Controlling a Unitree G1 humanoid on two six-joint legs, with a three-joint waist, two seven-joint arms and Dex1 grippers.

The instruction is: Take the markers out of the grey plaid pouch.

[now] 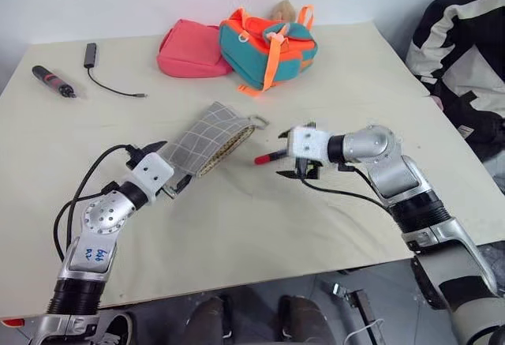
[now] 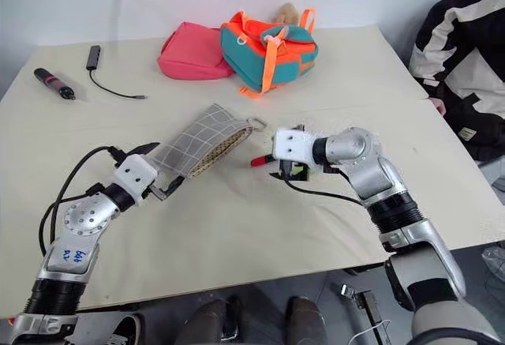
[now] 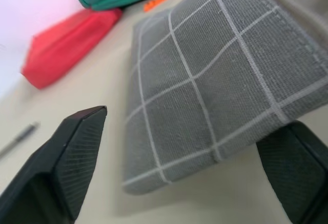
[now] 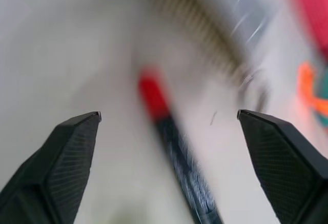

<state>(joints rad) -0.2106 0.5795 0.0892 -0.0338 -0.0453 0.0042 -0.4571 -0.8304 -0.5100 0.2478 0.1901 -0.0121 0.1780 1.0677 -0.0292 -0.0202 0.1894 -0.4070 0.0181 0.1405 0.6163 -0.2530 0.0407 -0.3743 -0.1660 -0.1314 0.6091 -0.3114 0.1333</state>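
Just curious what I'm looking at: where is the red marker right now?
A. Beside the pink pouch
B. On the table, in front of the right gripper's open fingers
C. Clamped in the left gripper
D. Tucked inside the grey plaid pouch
B: the red marker lies on the table, outside the grey plaid pouch, with the right gripper open around it, not clamped.

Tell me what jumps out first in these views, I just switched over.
The grey plaid pouch lies at the middle of the table, its near end between the open jaws of the left gripper. Just beside its open mouth a red marker lies free in front of the right gripper, jaws wide apart. At the far edge sit a pink pouch and a teal-and-orange bag.
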